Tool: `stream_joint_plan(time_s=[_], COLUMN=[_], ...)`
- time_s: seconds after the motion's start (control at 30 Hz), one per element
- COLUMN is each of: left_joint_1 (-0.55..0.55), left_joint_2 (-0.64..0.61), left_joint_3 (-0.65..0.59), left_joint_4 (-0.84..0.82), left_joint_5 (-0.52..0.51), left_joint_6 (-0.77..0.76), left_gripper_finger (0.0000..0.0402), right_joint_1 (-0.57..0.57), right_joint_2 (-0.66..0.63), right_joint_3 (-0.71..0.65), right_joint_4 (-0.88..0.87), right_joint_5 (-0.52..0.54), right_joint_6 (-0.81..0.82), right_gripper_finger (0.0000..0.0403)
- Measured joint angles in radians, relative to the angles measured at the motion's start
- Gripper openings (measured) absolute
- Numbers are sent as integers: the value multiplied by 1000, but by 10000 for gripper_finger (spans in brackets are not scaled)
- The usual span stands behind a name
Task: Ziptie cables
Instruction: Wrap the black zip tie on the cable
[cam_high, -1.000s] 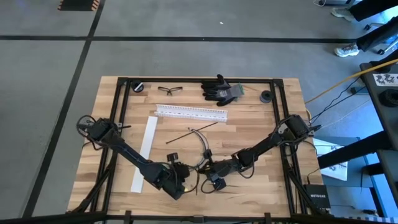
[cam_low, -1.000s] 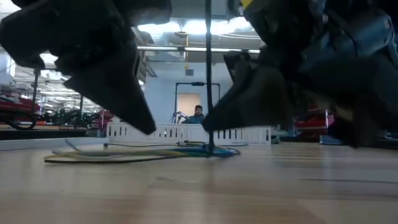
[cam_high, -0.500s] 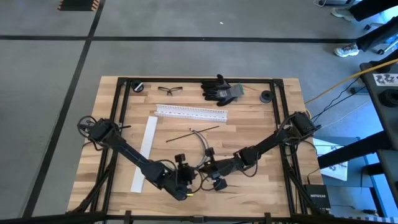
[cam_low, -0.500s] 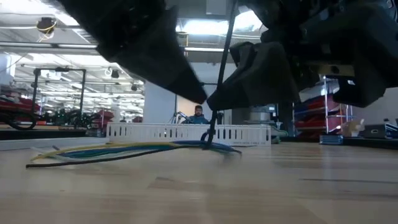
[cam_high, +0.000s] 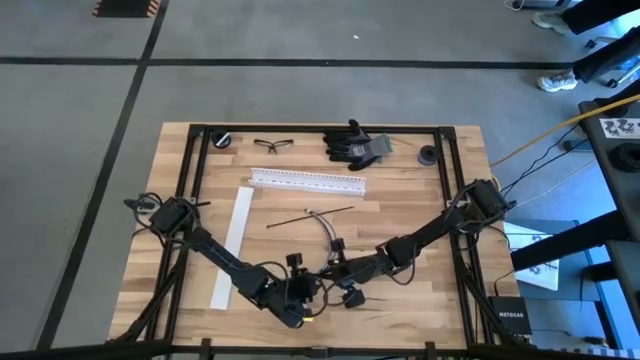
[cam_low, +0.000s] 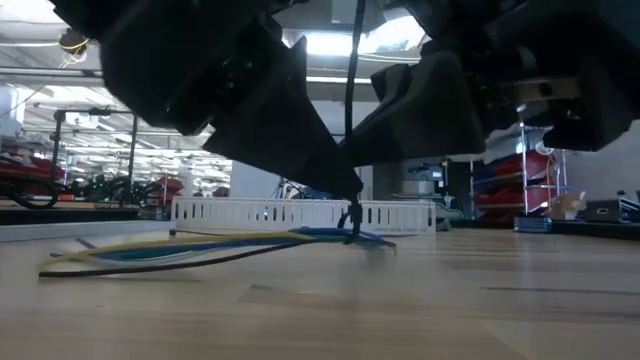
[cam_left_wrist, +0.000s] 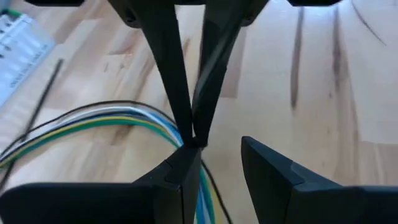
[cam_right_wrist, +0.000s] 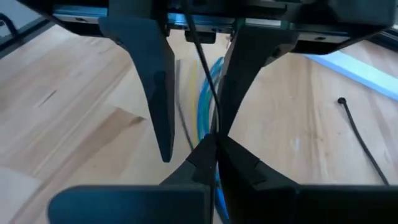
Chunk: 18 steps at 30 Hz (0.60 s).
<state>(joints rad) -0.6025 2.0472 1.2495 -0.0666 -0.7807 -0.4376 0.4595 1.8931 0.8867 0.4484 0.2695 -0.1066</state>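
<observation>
The cables (cam_high: 328, 235), a curved bundle of black, white, yellow, green and blue wires (cam_left_wrist: 93, 118), lie on the wooden table near its front middle. A thin black zip tie strand (cam_low: 352, 80) rises steeply from the bundle (cam_low: 200, 245). My right gripper (cam_right_wrist: 214, 142) is shut on that strand just above the cables. My left gripper (cam_left_wrist: 219, 148) faces it from the table's left, open. One finger (cam_left_wrist: 183, 174) stands right at the right gripper's tips; whether it touches them I cannot tell. In the right wrist view the strand (cam_right_wrist: 199, 62) runs up between the left fingers. My right gripper pinches the zip tie strand (cam_right_wrist: 213, 127) between its two fingertips, just above where the strand meets the cables. The fingers slant down from the table's right and lie across the strand. The strand stands steeply upward past the fingers; the cables stay on the table.
A white slotted rail (cam_high: 307, 180) lies farther back, a flat white strip (cam_high: 233, 245) to the left, and a loose black zip tie (cam_high: 310, 215) between them. Safety glasses (cam_high: 273, 145) and dark gloves (cam_high: 355, 145) lie at the far edge. Black frame bars (cam_high: 190, 190) border the work area.
My left gripper has moved toward the table's right, tipping its fingers further downward, until its tips stand at the right gripper's tips. The zip tie strand, upright a second ago, now leans slightly. The cables' free end has slid a little leftward.
</observation>
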Motion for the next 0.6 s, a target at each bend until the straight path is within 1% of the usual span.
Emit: stream_joint_plan(time_s=[0.13,0.23,0.3,0.4,0.5,0.6], left_joint_1=[-10,-10,-6,2,13,25], left_joint_2=[1,1,1,1,0,-14], left_joint_3=[0,-8,-52,-137,-200,-232], left_joint_4=[-3,12,92,271,453,515], left_joint_5=[-63,-71,-69,-61,-2,40], left_joint_6=[13,28,38,63,91,115], left_gripper_finger=[100,100,100,100,100,100], right_joint_1=[-2,-2,-2,-2,-2,-1], right_joint_2=[-2,-2,-2,-2,-2,-2], right_joint_3=[0,1,1,1,1,1], right_joint_4=[10,10,3,6,6,7], right_joint_5=[-1,-2,-3,-9,-10,-11], right_joint_6=[-2,-2,-2,-3,-3,-3], right_gripper_finger=[0,0,0,0,0,0])
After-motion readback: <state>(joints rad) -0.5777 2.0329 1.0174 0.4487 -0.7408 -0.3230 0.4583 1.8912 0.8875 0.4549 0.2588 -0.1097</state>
